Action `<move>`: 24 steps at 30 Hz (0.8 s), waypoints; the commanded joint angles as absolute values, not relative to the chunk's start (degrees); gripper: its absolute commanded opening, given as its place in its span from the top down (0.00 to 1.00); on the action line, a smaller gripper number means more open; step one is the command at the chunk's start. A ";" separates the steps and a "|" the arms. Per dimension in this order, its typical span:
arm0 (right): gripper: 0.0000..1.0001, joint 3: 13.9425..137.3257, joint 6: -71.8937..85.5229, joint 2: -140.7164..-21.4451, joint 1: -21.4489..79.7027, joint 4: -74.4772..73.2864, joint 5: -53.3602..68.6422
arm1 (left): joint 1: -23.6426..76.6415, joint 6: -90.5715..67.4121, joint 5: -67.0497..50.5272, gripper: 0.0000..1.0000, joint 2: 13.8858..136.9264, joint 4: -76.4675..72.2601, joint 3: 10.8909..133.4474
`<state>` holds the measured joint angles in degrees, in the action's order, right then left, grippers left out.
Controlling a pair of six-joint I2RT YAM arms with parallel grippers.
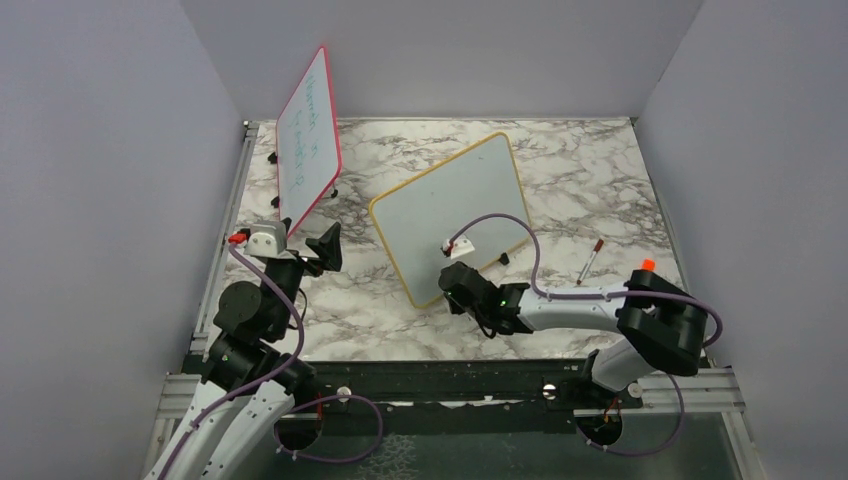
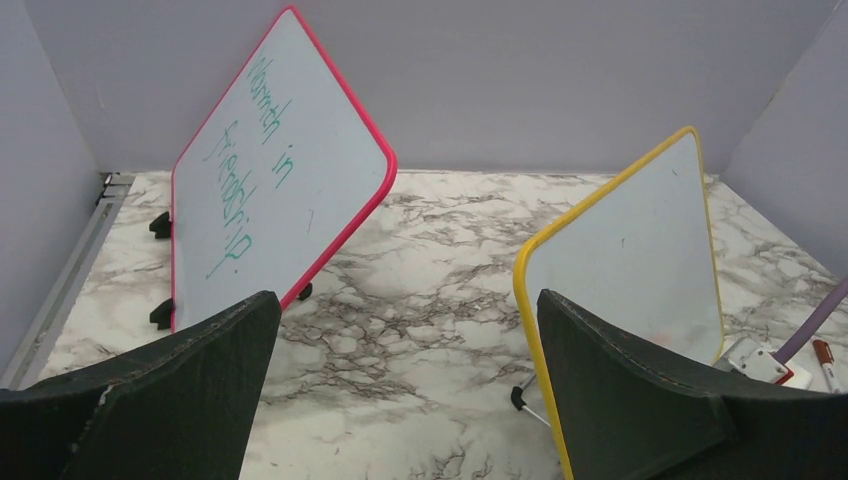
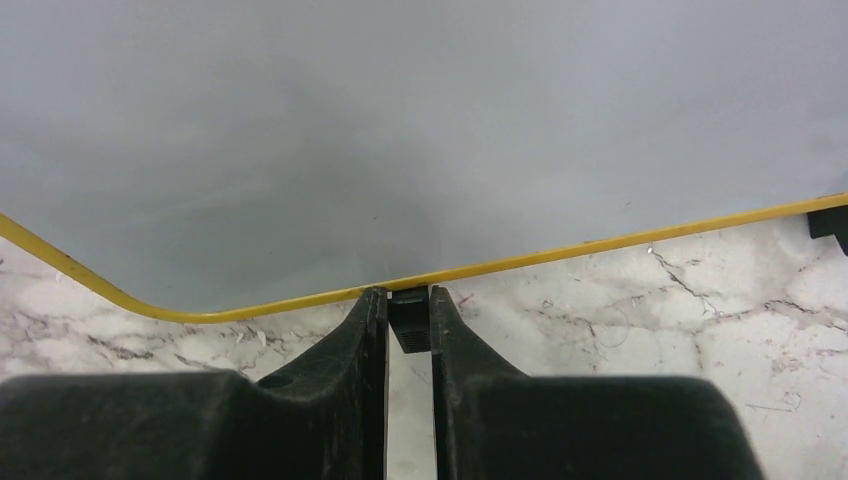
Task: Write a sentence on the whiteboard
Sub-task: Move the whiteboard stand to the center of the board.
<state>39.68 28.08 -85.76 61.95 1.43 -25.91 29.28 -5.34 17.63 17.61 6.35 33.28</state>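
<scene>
My right tool is pinched narrow on a black foot at the lower yellow edge of the whiteboard. It stands mid-frame in the top view, its face bare, no sentence yet. My left tool gapes wide, holding nothing. I judge I'm positioning it: pull slowly by the foot, kept low, lest it tip. The pen lies to its right on the table.

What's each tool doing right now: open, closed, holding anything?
Left tool: open, holding nothing.
Right tool: closed on a black foot of the whiteboard.
</scene>
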 commanded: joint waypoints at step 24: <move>0.29 51.70 36.84 -81.44 63.63 -21.41 -43.05 | 29.29 -6.07 18.35 0.01 18.18 7.81 33.82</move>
<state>48.07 35.11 -85.21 63.75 -11.73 -37.04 29.28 -5.48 17.63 18.06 6.79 33.28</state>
